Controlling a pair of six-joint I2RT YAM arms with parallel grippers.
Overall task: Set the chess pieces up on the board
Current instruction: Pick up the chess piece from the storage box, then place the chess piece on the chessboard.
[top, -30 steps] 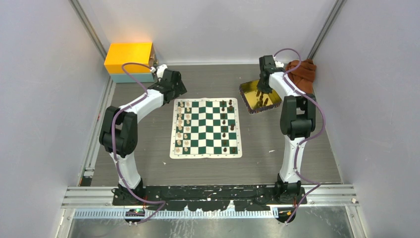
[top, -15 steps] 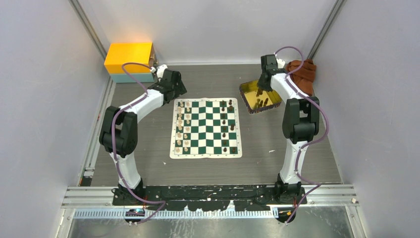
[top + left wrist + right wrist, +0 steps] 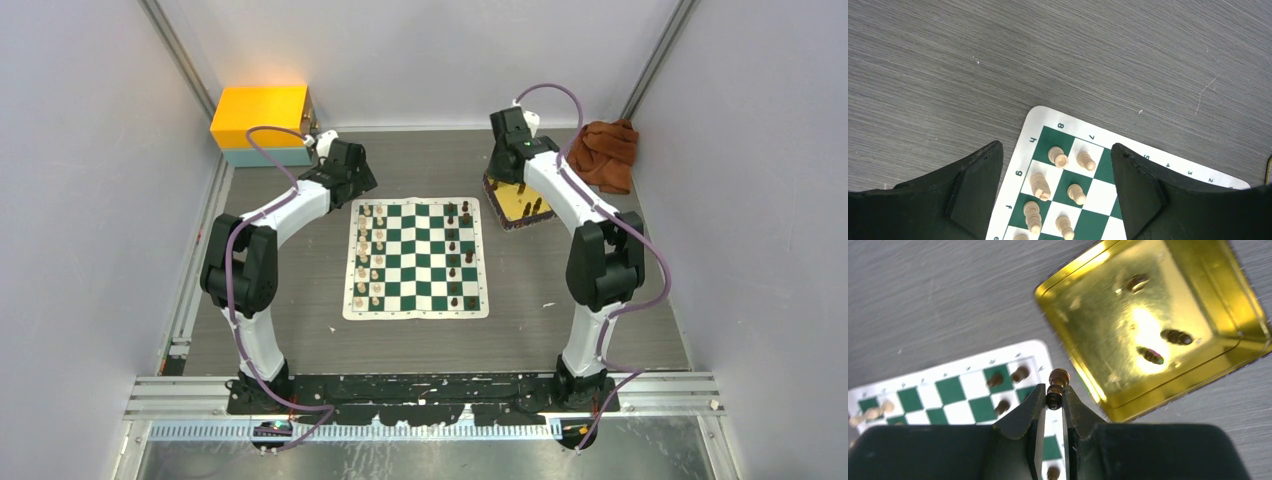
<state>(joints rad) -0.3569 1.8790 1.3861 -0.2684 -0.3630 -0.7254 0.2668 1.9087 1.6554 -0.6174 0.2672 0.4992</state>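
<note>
Since the earlier frame the right arm has been swung off the gold tray (image 3: 1088, 305), toward the upper middle of the top view, so the brown rag (image 3: 608, 152) in the upper right corner is no longer covered by it. The left arm hasn't been moved at all.

The right pincer (image 3: 1053, 401) is narrowed down on one dark piece (image 3: 1058, 377). It's clamped at its lower end, and the rest is left sticking out past the fingertips. The long axis of the piece is lined up with the fingers, pointing up the frame in the right wrist view. Three more dark pieces (image 3: 1178, 336) can be seen lying in the tray.

The bit that matters: the board (image 3: 955, 364) is found to the lower left of the held piece in that view. Its nearest corner is just beside the fingertips, and that's the dark side of the board. So the right arm is clearly the better placed one. Probably only a short carry down-left is needed, with the piece stood upright on a free square.

The left pincer (image 3: 1055, 150) is held wide with nothing in it, parked above the corner of the board where the cream pieces (image 3: 1040, 186) are lined up.
</note>
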